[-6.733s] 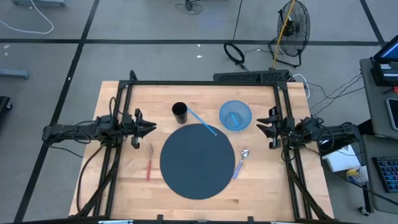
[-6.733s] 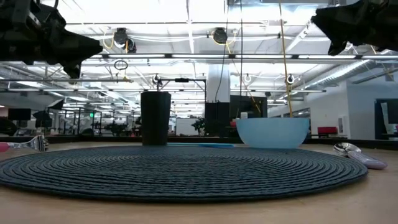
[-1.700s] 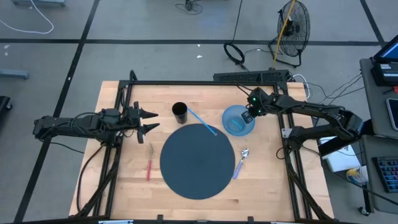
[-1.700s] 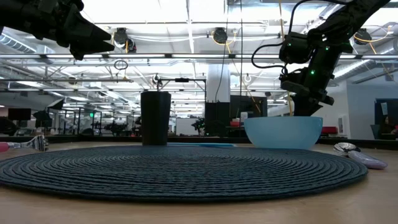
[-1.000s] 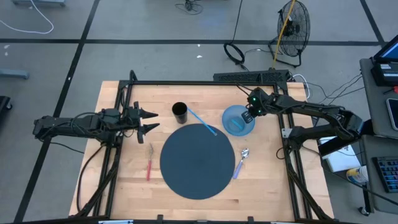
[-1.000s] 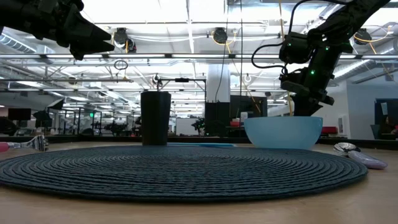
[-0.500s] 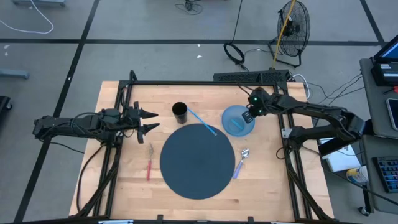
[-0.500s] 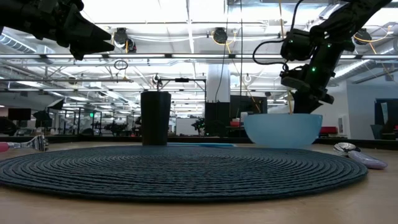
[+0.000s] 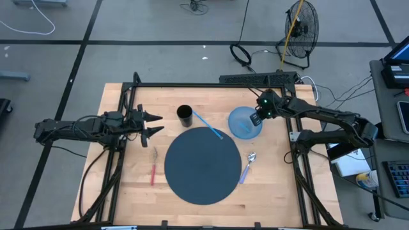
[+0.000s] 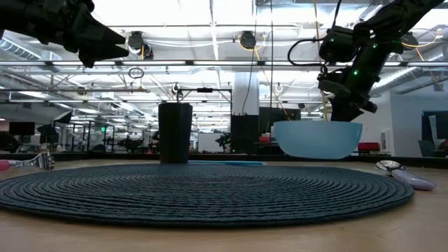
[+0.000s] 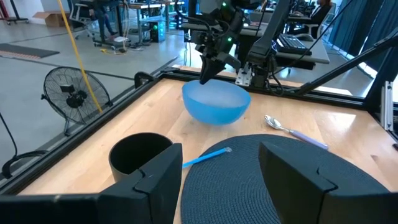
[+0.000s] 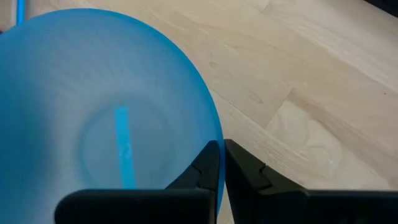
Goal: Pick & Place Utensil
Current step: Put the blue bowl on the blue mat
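Right gripper pinches the rim of one blue bowl, lifted right of centre. Left gripper hovers with fingers apart at left. One spoon, one fork, one cup, one mat.

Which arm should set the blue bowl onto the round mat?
Right. The right gripper is shut on the blue bowl rim, bowl lifted beside the mat. The left gripper hovers open, across the table.
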Available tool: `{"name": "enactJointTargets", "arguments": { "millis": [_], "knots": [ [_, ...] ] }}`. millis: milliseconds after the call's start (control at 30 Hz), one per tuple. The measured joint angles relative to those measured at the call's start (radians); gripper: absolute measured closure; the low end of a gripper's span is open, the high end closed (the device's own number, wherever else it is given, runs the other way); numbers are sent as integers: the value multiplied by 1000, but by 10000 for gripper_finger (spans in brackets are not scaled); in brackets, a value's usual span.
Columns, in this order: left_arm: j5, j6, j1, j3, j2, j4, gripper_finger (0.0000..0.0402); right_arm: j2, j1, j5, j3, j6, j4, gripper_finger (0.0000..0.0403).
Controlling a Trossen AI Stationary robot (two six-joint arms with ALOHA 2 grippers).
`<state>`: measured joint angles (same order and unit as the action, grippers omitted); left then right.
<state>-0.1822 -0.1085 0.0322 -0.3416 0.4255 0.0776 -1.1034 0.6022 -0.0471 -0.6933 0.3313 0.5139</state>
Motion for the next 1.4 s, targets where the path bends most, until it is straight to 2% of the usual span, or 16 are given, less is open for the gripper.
{"name": "enactJointTargets", "arguments": {
  "millis": [500, 867, 1033, 1400],
  "knots": [
    [0, -5, 0, 0, 0, 0, 183, 10, -2, 53, 0, 1, 15, 396],
    [0, -4, 0, 0, 0, 0, 183, 141, -2, 55, 0, 3, 14, 396],
    [0, -3, 0, 0, 0, -1, 183, 192, -2, 107, 0, 28, 14, 397],
    [-1, -3, 0, 0, 0, -35, 183, 211, -154, 128, 0, 98, -30, 397]
  ]
}}
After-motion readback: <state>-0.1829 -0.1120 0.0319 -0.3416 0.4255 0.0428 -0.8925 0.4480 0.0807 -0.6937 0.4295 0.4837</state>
